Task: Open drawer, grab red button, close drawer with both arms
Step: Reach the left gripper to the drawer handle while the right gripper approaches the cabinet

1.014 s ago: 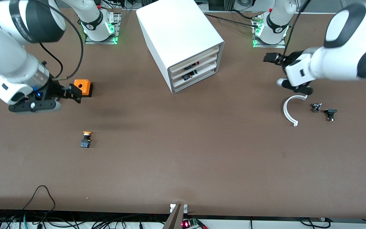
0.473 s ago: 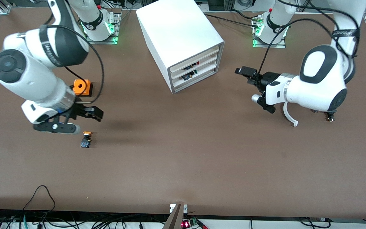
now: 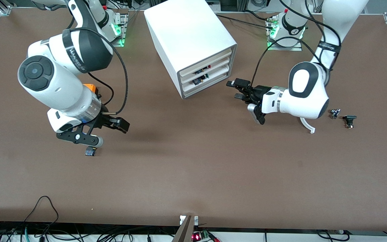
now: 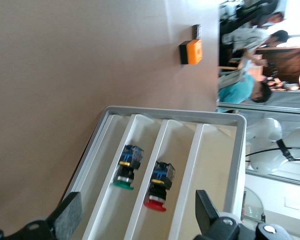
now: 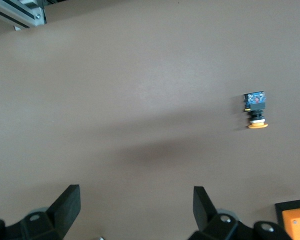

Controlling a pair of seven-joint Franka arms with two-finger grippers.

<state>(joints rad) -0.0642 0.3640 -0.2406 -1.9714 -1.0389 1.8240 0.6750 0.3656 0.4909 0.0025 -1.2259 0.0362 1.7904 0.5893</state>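
The white cabinet [image 3: 190, 37] stands at the back middle, its four drawers pushed in. The second drawer [image 3: 213, 70] from the top holds the red-capped button [image 4: 156, 192], which lies on its side; the drawer also shows in the left wrist view [image 4: 177, 145]. My left gripper [image 3: 236, 90] is open and empty, close in front of the drawers; in its own view [image 4: 136, 215] the jaws stand wide on either side of the button, short of it. My right gripper [image 3: 121, 125] is open and empty over the table; its own view [image 5: 136, 207] shows the yellow-capped switch and the orange cube.
A yellow-capped switch [image 5: 255, 111] [image 3: 90, 152] lies half hidden under the right hand. An orange cube [image 3: 92, 88] sits partly hidden by the right arm. A green-capped switch [image 4: 126, 172] lies in the third drawer from the top. A white arc [image 3: 307, 126] and small black parts [image 3: 349, 120] lie toward the left arm's end.
The left arm swung from over the white arc to the cabinet's front. The right arm moved from the orange cube toward the table's middle, now covering the yellow-capped switch. Both grippers stay open.
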